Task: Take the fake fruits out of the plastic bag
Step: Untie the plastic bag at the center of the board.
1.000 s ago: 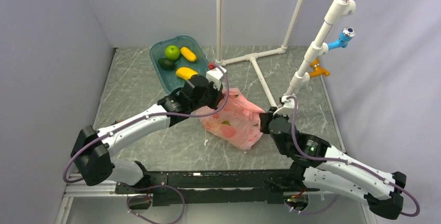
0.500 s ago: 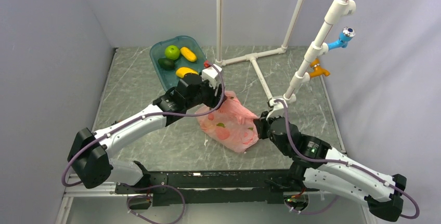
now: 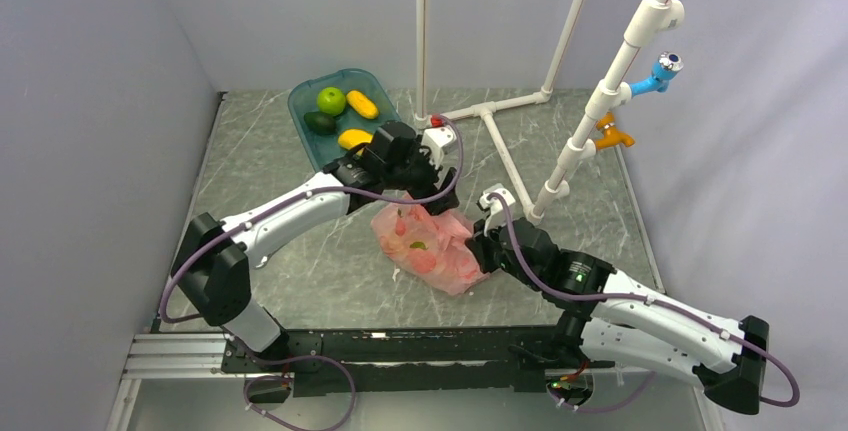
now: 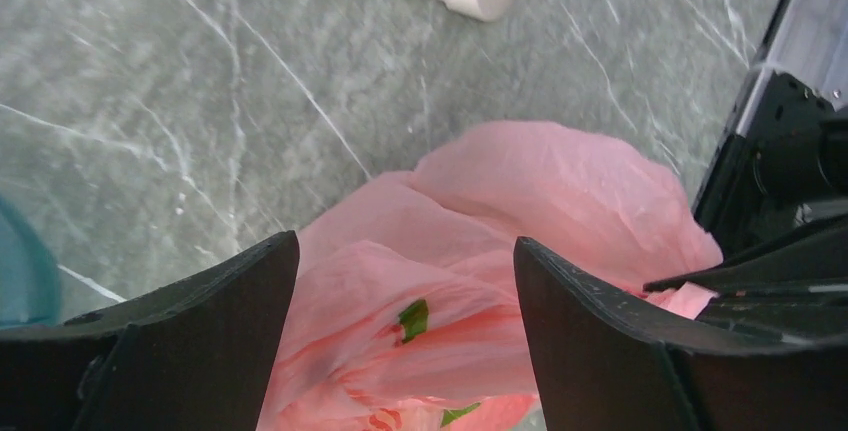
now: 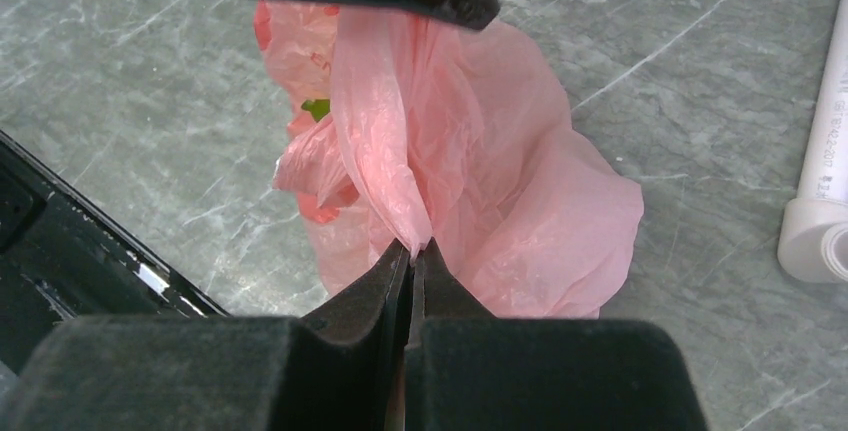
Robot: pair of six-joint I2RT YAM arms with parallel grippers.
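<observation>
Right gripper [image 5: 412, 246], nearest me: jaws pinched tight on a fold of the plastic bag [image 5: 520, 191]. The bag sits bunched at mid-table [image 3: 260, 181]. Reddish fruits [image 3: 425, 262] are printed on the film. Left gripper [image 4: 405, 251] hangs just above the bag's far side, fingers spread wide, gripping nothing. Beyond it, the teal tray [image 3: 300, 111] holds 2 yellow fruits [image 3: 362, 104], 1 green apple [image 3: 331, 101] and 1 avocado [image 3: 320, 122].
</observation>
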